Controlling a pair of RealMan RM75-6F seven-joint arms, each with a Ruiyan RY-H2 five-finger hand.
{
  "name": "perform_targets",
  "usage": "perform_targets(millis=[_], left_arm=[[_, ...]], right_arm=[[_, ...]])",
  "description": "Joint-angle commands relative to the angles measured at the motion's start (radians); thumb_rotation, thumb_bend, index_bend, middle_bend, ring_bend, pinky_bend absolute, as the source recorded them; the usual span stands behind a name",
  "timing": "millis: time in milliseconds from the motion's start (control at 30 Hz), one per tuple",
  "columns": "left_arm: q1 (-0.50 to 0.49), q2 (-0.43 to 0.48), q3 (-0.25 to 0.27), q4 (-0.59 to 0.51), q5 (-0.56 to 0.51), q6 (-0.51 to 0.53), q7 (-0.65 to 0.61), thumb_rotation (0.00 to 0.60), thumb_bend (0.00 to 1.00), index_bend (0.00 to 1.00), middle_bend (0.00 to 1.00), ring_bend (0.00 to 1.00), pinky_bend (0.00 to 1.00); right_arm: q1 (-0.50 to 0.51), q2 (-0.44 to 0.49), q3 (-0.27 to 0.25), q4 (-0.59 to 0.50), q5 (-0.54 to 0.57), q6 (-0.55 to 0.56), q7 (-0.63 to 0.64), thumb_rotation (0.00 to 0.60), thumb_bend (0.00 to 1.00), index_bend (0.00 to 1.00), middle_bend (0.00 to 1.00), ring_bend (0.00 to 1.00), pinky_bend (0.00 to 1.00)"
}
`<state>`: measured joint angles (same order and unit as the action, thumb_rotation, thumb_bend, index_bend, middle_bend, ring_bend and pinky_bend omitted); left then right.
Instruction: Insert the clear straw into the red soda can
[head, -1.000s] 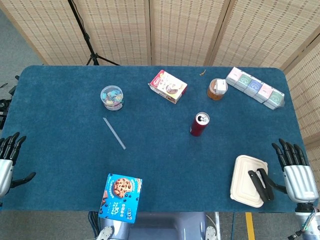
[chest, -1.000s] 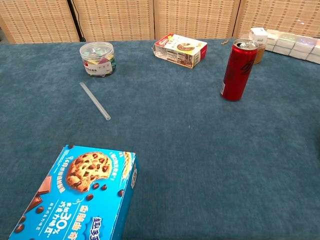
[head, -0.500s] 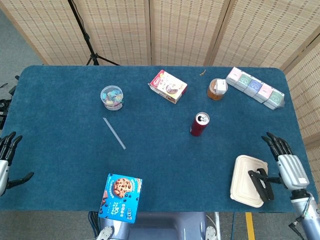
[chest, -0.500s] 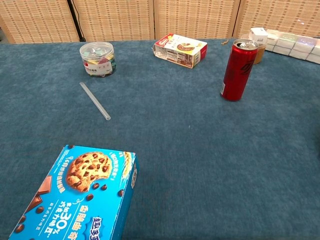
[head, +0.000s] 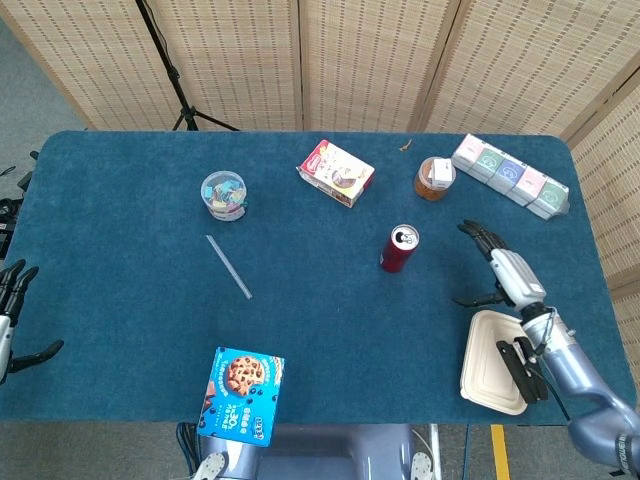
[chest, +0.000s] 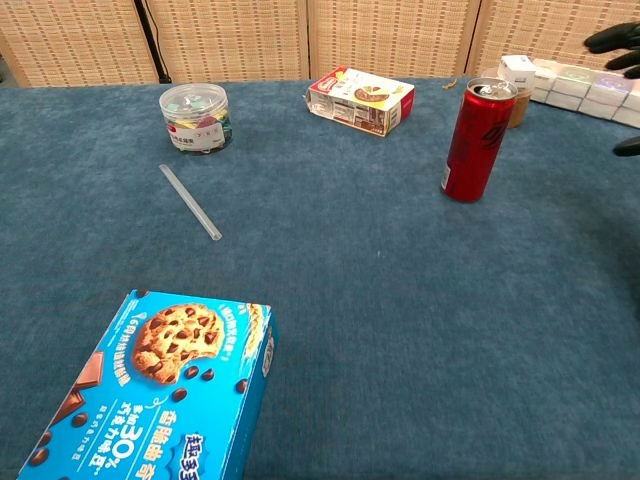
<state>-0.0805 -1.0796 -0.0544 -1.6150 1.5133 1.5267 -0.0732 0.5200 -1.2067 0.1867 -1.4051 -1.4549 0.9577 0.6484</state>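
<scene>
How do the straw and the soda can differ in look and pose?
The straw is clear and thin; the soda can is red and stout. The straw lies flat on the table; the soda can stands upright. Neither is held by a hand.

The red soda can (chest: 477, 140) stands upright on the blue table (chest: 400, 300). Well left of the can lies the clear straw (chest: 190, 201). Right of the can, dark fingertips (chest: 612, 37) of the right hand show, spread and holding nothing.

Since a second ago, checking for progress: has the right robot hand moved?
Yes. The right robot hand has moved away from the food box, toward the red can.
</scene>
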Motion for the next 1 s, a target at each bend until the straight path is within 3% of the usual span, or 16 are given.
perform_targets(millis=[33, 867, 1000], left_arm=[[-0.002, 0.002, -0.003, 0.002, -0.008, -0.006, -0.006, 0.600, 0.00, 0.00, 0.00, 0.00, 0.00], [-0.017, 0.011, -0.014, 0.000, -0.040, -0.043, -0.018, 0.600, 0.00, 0.00, 0.00, 0.00, 0.00], [-0.019, 0.011, -0.016, -0.002, -0.047, -0.048, -0.015, 0.600, 0.00, 0.00, 0.00, 0.00, 0.00]], right_arm=[[0.050, -0.058, 0.023, 0.042, 0.038, -0.066, 0.078, 0.600, 0.00, 0.00, 0.00, 0.00, 0.00], [0.168, -0.334, 0.105, 0.287, 0.203, -0.151, 0.103, 0.600, 0.00, 0.00, 0.00, 0.00, 0.00], [0.174, -0.364, 0.109, 0.318, 0.208, -0.151, 0.105, 0.600, 0.00, 0.00, 0.00, 0.00, 0.07]])
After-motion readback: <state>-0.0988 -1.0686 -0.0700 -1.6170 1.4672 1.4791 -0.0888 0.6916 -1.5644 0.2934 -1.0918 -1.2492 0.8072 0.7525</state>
